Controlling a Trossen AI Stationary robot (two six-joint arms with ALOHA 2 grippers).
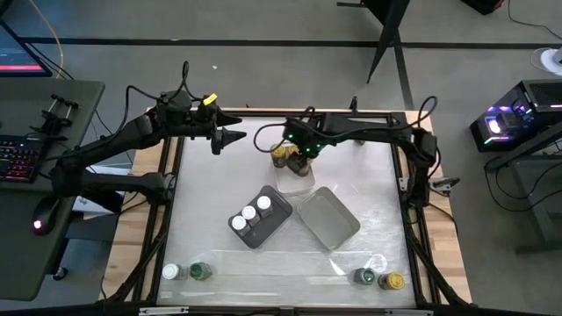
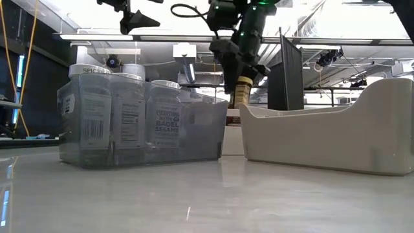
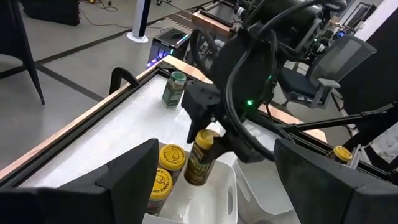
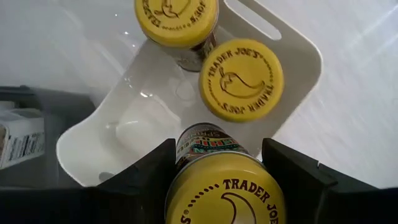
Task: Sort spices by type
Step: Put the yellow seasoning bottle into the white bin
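**Third yellow-lid jar hangs over the white tray**

From above, I have the right gripper (image 1: 299, 158) over the small white tray (image 1: 297, 178) at the far middle of the table, pinching a yellow-lidded jar (image 1: 299, 163); I judge it is there to join its own kind. The left gripper (image 1: 235, 137) waits to the side, fingers spread and empty. Three white-lidded jars (image 1: 250, 213) stand in the dark grey tray (image 1: 277, 211), and a light grey tray (image 1: 329, 218) sits just beside it. Two jars wait unsorted at the near left corner (image 1: 186, 272) and two at the near right (image 1: 379, 279).

At table height, the held jar (image 2: 243, 90) hangs beyond the trays, above the table. One jar in the grey tray (image 2: 168, 120) reads "EVERYTHING BUT THE BAGEL SESAME".

From the left wrist, the right arm carries the jar (image 3: 203, 158) upright just above the white tray's (image 3: 214, 193) rim, beside two yellow lids (image 3: 168, 163) already inside. A green-lidded jar (image 3: 174, 89) stands far off by the table edge.

From the right wrist, the fingers (image 4: 143, 168) pinch the jar below its lid (image 4: 227, 193), which reads "TRADER JOE'S". The two lids below (image 4: 241, 79) carry the same brand and a chilli drawing, with bare tray floor (image 4: 134, 127) next to them.
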